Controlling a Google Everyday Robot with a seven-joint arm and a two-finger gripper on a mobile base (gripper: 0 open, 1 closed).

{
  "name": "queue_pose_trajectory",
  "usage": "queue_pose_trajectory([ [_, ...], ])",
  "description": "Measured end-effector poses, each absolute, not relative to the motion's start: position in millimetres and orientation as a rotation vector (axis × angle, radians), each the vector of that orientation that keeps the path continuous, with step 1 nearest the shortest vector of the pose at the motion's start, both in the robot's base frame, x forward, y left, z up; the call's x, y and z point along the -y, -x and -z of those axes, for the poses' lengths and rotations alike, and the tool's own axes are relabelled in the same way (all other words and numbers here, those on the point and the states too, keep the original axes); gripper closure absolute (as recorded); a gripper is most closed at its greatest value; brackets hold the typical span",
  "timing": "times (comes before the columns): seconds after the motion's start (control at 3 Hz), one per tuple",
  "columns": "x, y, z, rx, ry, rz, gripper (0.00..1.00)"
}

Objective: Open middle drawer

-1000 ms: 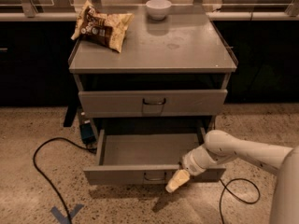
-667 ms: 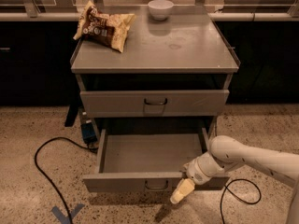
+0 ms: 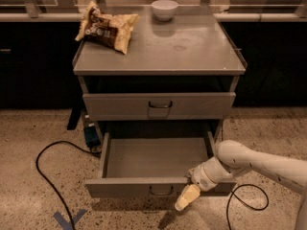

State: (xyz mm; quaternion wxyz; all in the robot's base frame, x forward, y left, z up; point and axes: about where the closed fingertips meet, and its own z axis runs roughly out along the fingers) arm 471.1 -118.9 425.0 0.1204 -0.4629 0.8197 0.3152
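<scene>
Gripper: the cream-tipped gripper (image 3: 187,198) hangs just in front of the middle drawer (image 3: 129,188), right of its dark handle (image 3: 160,191). It slants down-left toward the floor (image 3: 268,128) (spread or closed, cannot tell).
Arm: the white arm (image 3: 254,164) comes in from the right edge and crosses the drawer's right front corner.
Middle drawer: pulled well out of the cabinet (image 3: 192,47), its shallow grey tray in view, left of and behind the gripper.
Edges: the front panel's top edge sits level with the gripper's wrist.
Open room: speckled floor lies in front, with a black cable (image 3: 247,195) looping under the arm, a second cable (image 3: 45,176) at left and blue tape (image 3: 67,219) nearby.
Above: the upper drawer (image 3: 120,105) is closed.
</scene>
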Motion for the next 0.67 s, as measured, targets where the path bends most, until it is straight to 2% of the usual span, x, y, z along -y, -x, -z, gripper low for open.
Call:
queue_pose_trajectory([
  [0.67, 122.1, -465.4, -430.2, -2.398, 1.321, -0.968, 0.00],
])
